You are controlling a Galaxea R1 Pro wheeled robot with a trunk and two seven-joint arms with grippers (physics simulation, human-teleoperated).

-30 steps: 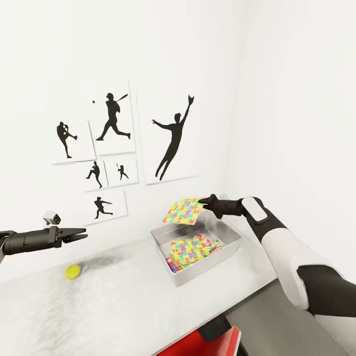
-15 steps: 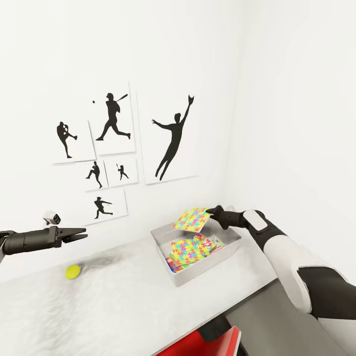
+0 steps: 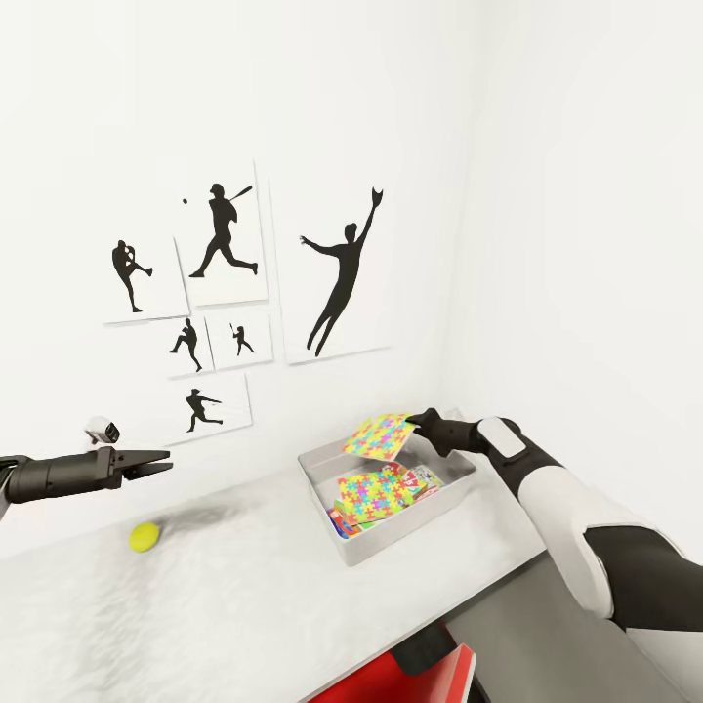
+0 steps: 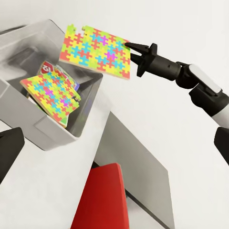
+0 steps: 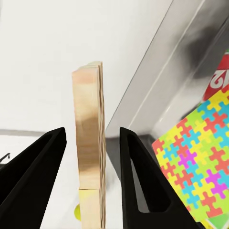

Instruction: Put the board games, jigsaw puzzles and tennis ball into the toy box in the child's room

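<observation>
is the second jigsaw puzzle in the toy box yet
Not yet. The right gripper holds the jigsaw puzzle tilted in the air over the toy box.

The toy box (image 3: 391, 508) is set on the table (image 3: 244, 586) toward its right end, near the corner of the room. A jigsaw puzzle (image 3: 379, 485) is laid inside it on the board games (image 3: 422, 478). A second jigsaw puzzle (image 3: 381, 435) is held above the box's far rim by the right gripper (image 3: 418, 423). The tennis ball (image 3: 144, 536) is placed on the table well to the left, below the left gripper (image 3: 161, 466).
</observation>
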